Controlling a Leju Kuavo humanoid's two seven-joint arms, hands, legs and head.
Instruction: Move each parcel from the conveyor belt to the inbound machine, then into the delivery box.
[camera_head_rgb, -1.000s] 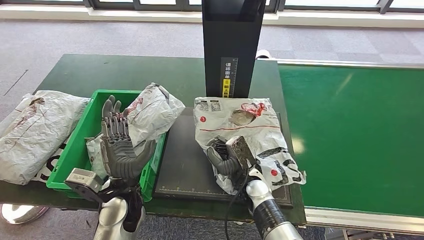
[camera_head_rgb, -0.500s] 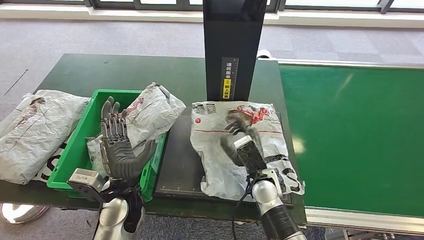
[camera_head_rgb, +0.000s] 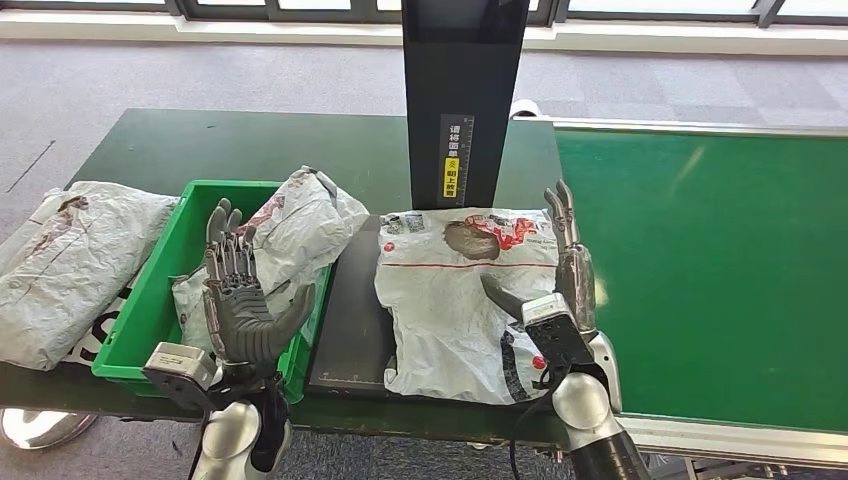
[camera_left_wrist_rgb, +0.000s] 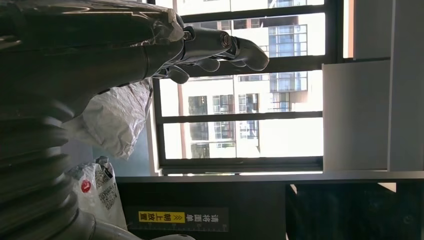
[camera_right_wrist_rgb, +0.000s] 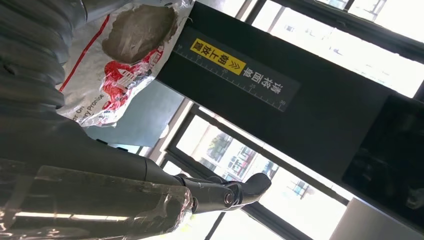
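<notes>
Right hand (camera_head_rgb: 560, 290) has lifted off the parcel (camera_head_rgb: 455, 300), open and empty.
Soft, light bag: grip its near edge.

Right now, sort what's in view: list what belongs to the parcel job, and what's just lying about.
Job:
parcel on the scanner pad
scanner tower
green crate
parcel in the crate
conveyor belt
right hand
left hand

Lying about:
bag left of the crate
</notes>
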